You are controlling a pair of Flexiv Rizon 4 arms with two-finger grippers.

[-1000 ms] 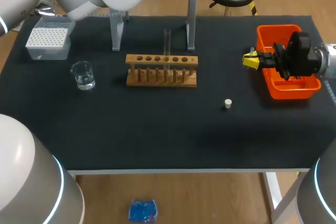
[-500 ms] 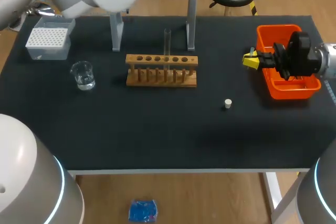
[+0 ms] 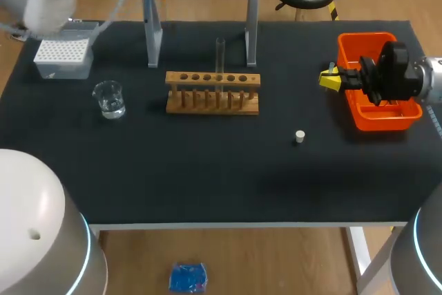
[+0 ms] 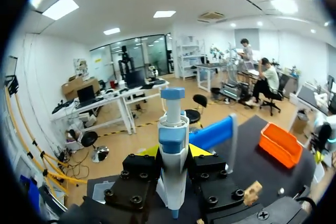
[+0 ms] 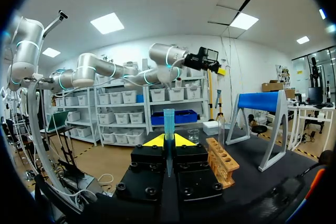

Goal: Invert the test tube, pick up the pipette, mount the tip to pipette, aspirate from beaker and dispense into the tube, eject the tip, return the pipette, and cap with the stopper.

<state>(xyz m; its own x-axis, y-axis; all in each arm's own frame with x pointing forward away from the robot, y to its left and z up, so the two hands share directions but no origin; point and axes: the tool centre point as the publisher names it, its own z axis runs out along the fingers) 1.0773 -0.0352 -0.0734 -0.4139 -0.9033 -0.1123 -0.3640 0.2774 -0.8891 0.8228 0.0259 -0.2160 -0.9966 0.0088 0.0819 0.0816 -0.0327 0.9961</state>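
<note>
Left wrist view: my left gripper (image 4: 173, 151) pinches the pipette (image 4: 172, 124); my right gripper (image 5: 168, 142) pinches a blue tip (image 5: 168, 121).

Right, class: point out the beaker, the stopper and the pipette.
beaker (image 3: 109, 99), head view, on its glass wall.
stopper (image 3: 300, 137), head view, on its top.
pipette (image 4: 172, 171), left wrist view, on its white body.
</note>
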